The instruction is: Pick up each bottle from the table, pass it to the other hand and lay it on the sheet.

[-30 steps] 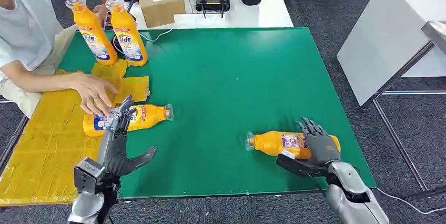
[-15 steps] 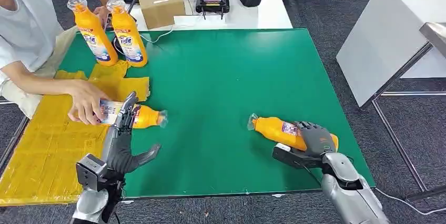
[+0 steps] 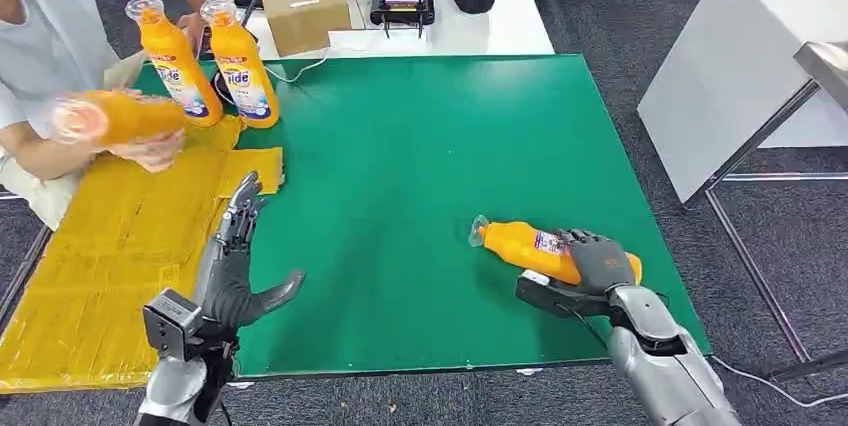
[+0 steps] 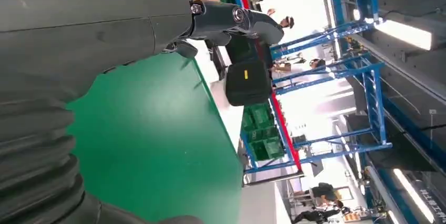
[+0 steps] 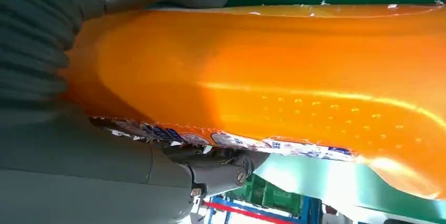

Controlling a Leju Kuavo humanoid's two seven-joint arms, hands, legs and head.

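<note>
Head view: person's hand [image 3: 150, 149] has lifted 1 bottle [image 3: 120, 116] off the yellow sheet [image 3: 110, 246]; left hand [image 3: 232, 246] now empty, fingers spread. Right hand [image 3: 597, 264] fingers still wrap the lying bottle [image 3: 525, 246] on green desk [image 3: 420, 146]; 2 bottles [image 3: 240, 66] upright, grey carpet [image 3: 620, 6] around.

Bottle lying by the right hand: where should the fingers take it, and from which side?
Grip the orange bottle at its wide labelled body, coming from above at its base end. It lies on its side on the green table, neck pointing away toward the left. The right hand already wraps it there.

"Tide" on upright bottle [image 3: 243, 65] label.
</note>
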